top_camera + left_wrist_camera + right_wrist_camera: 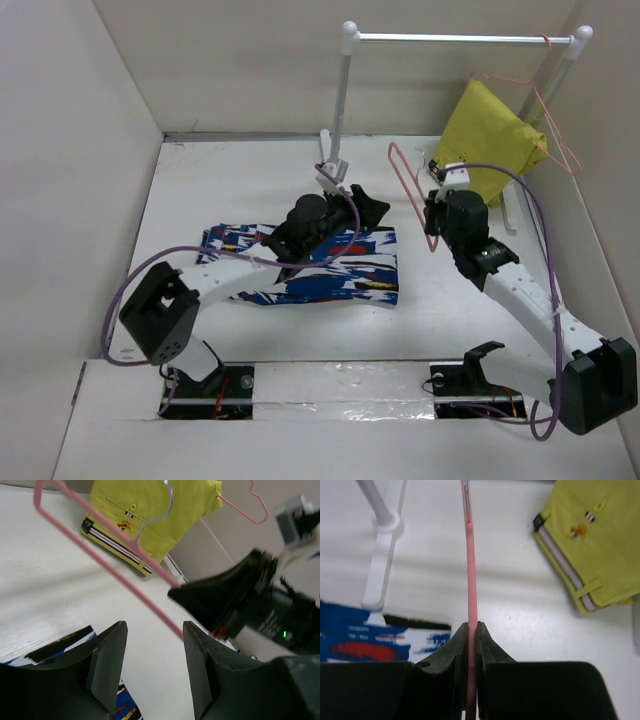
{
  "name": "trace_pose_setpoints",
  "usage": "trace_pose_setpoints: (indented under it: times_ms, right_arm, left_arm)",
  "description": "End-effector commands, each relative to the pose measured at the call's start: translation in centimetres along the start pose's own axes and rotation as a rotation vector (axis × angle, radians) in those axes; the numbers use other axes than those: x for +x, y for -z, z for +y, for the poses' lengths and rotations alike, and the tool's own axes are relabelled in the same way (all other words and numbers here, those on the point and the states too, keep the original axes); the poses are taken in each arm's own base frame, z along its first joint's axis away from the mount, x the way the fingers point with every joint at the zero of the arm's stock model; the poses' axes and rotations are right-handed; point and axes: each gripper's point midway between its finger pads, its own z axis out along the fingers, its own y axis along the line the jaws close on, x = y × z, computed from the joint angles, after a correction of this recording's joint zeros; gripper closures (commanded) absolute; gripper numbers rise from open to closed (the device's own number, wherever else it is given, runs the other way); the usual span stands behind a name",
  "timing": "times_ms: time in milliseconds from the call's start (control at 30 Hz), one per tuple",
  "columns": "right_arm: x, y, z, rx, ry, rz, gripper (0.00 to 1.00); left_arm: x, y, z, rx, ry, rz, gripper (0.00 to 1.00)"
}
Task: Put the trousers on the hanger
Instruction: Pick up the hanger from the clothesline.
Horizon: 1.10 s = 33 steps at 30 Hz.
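The blue patterned trousers (330, 268) lie folded flat on the white table. My left gripper (371, 203) hovers open and empty over their far right corner; in the left wrist view (154, 627) its jaws stand wide apart with a bit of trousers (124, 707) below. My right gripper (432, 218) is shut on the pink hanger (405, 190), holding it raised and tilted just right of the trousers. In the right wrist view the jaws (472, 627) clamp the hanger's wire (469, 555), with the trousers (365, 640) at lower left. The hanger (100, 555) crosses the left wrist view.
A white clothes rack (450, 38) stands at the back, its left post (340, 110) close behind my left gripper. A yellow garment (490, 140) on a second pink hanger (545, 100) hangs at the rack's right end. White walls enclose the table on three sides.
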Motion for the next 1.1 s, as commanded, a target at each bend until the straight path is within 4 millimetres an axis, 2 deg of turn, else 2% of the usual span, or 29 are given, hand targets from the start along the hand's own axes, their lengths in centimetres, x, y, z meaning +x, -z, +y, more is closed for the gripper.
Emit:
trace_pose_setpoints:
  times_ms: [0, 33, 100, 133, 167, 267, 300, 467, 500, 533, 600, 633, 767, 900, 1067]
  right_arm:
    - [-0.2, 1.4, 0.8, -0.027, -0.055, -0.067, 1.0]
    - [0.3, 1.7, 1.0, -0.033, -0.054, -0.061, 1.0]
    - [1.0, 2.3, 1.0, -0.032, -0.06, -0.062, 1.0]
    - [2.1, 2.4, 1.3, -0.04, -0.052, -0.045, 1.0]
    - [2.6, 2.4, 1.5, -0.04, -0.047, -0.037, 1.0]
    - [4.3, 2.7, 1.1, -0.005, -0.037, 0.004, 1.0]
    - [4.5, 2.8, 1.0, 0.0, -0.035, 0.008, 1.0]
    - [4.8, 3.0, 1.6, -0.016, -0.032, 0.001, 1.0]
    - [4.9, 3.1, 1.4, -0.002, -0.03, 0.004, 1.0]
    - [5.0, 3.1, 1.6, -0.009, -0.029, 0.002, 1.0]
    - [5.1, 3.0, 1.7, -0.007, -0.036, -0.003, 1.0]
    - [5.2, 2.9, 1.6, -0.004, -0.033, 0.003, 1.0]
    - [5.9, 2.8, 2.4, -0.029, -0.019, 0.018, 1.0]
    - [7.0, 2.7, 2.7, -0.013, -0.001, 0.051, 1.0]
    - [8.0, 3.1, 3.1, -0.01, 0.006, 0.071, 1.0]
  left_arm:
    - [1.2, -2.4, -1.9, 0.072, 0.02, 0.068, 0.54]
    - [1.0, -3.1, -2.5, 0.09, 0.04, 0.068, 0.54]
    - [3.0, -4.5, -2.4, 0.117, 0.058, 0.122, 0.53]
    - [3.0, -5.0, -3.5, 0.144, 0.062, 0.127, 0.52]
    - [3.8, -5.3, -3.8, 0.151, 0.074, 0.145, 0.52]
    - [5.0, -7.0, -3.8, 0.155, 0.086, 0.163, 0.51]
    - [6.2, -7.7, -3.0, 0.133, 0.089, 0.189, 0.51]
    - [5.6, -9.7, -2.9, 0.124, 0.124, 0.132, 0.51]
    - [6.6, -10.1, -2.3, 0.108, 0.126, 0.158, 0.51]
    - [6.2, -10.7, -2.6, 0.114, 0.12, 0.154, 0.51]
    - [7.6, -11.4, -1.6, 0.085, 0.117, 0.185, 0.51]
    - [7.6, -11.7, -1.6, 0.082, 0.129, 0.185, 0.51]
    - [8.8, -12.4, -1.1, 0.082, 0.153, 0.2, 0.52]
    - [9.4, -12.8, -0.8, 0.08, 0.164, 0.198, 0.63]
    - [10.0, -13.0, -0.3, 0.068, 0.159, 0.209, 0.69]
